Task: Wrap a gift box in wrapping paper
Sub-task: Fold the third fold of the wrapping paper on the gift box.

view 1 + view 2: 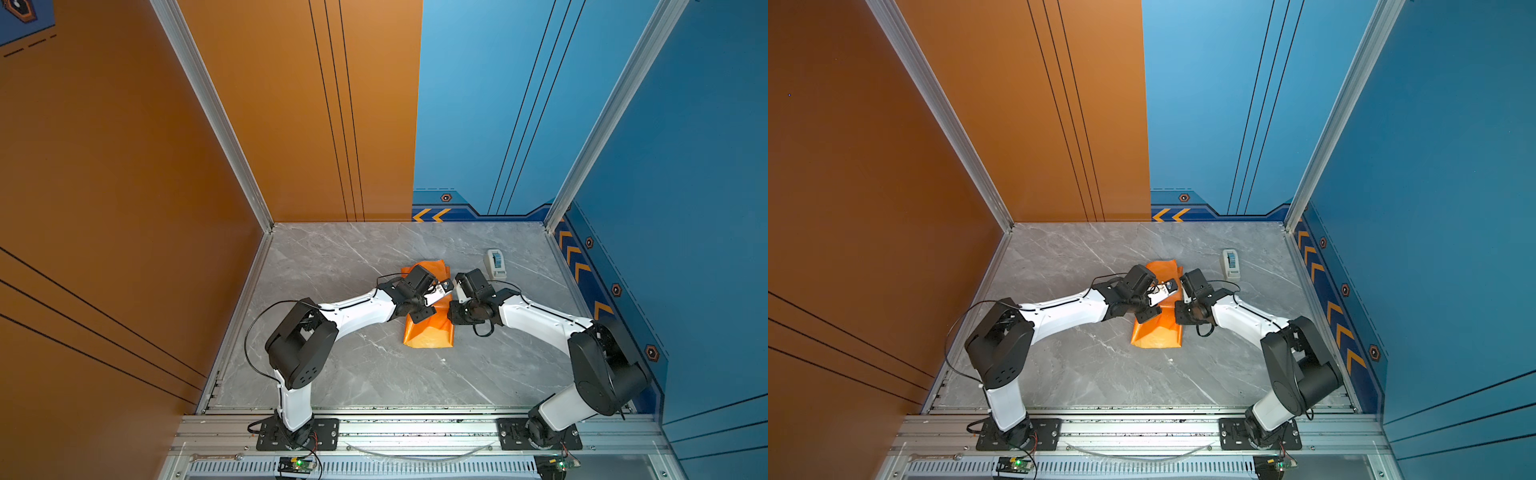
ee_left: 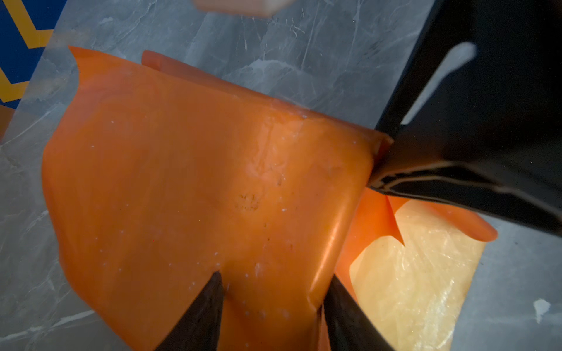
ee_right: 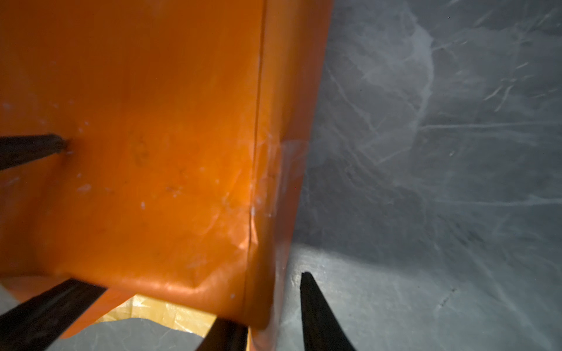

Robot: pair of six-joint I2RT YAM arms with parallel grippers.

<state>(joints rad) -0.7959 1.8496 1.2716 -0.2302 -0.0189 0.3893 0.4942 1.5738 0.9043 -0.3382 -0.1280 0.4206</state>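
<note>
While both pincers hang over the table (image 1: 374, 374), we find the paper (image 1: 428, 332) folded orange side out directly beneath them, its pale face showing at one end. Left pincer (image 2: 275, 279): jaws half apart, tips on the fold; we cannot confirm a grip. Right pincer (image 3: 267, 297): narrow, straddling the paper's edge, one fingertip (image 3: 308, 304) clear of it. The box is hidden from us.

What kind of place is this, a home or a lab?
Most likely a robot test cell, not a home. The left arm and right arm are bolted to an aluminium rail at the edge of a marble-look tabletop, boxed in by an orange panel and a blue panel.
</note>
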